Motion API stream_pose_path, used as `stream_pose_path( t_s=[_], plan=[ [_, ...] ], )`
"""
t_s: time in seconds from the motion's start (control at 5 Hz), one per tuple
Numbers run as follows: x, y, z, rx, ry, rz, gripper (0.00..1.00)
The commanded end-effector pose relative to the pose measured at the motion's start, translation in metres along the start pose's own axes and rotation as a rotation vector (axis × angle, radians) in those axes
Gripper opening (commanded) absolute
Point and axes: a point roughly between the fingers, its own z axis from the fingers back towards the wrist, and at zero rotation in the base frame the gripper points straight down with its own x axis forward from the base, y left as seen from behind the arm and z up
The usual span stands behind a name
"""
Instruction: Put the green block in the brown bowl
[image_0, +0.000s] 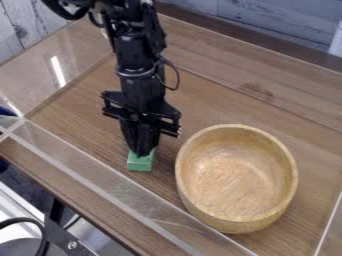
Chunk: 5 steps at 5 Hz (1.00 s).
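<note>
Black robot arm standing over the brown wooden worktop (227, 75), its hand (139, 142) low around the green block (140, 160), the block near the left side of the round brown bowl (237, 180), a transparent strip (107, 190) along the front edge

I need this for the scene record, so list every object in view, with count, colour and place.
Green block: one, green, on the table under the jaws, partly hidden.
Bowl: one, light brown, on the table, to the right of the block in the picture.
Table: one, brown wood, under block and bowl.
Cables: several, black, lower left corner.
Robot arm: one, black, from the top, upper left of the bowl.
Jaws: one pair, black, at the block.
</note>
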Motion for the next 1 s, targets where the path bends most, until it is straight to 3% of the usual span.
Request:
stream_pose_path(
  t_s=[0.0, 0.2, 0.6, 0.8],
  plan=[
    [0.009, 0.002, 0.019, -0.006, -0.047, 0.011, 0.00],
    [0.010, 0.001, 0.033, -0.025, -0.055, 0.017, 0.00],
    [0.027, -0.007, 0.090, -0.086, -0.114, 0.031, 0.00],
    [0.025, -0.005, 0.072, -0.077, -0.113, 0.023, 1.00]
  ],
)
